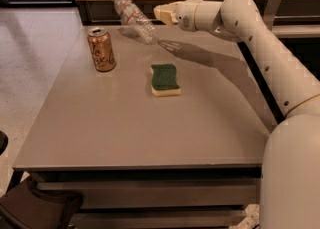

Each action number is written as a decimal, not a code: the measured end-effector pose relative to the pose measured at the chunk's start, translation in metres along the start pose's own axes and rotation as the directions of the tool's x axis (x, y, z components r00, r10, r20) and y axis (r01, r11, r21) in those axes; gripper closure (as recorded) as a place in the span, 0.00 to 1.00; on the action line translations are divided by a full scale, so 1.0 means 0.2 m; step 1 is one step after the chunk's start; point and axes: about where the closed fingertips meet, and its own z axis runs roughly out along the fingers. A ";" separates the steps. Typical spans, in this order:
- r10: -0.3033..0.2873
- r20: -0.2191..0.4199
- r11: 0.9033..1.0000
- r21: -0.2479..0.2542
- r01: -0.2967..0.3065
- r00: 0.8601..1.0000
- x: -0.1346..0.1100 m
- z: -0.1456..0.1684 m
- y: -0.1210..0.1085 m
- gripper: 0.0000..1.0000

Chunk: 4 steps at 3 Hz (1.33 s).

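While gripper [161, 13] hovers beside tilted water bottle [134, 19], can [101, 49] lettering unreadable
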 end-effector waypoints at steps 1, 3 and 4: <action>0.001 0.000 1.000 -0.004 -0.001 1.000 0.00 0.01 0.01 0.99; 0.002 0.000 1.000 -0.015 -0.002 1.000 0.01 0.04 0.03 0.56; 0.003 0.000 1.000 -0.019 -0.003 1.000 0.01 0.06 0.04 0.32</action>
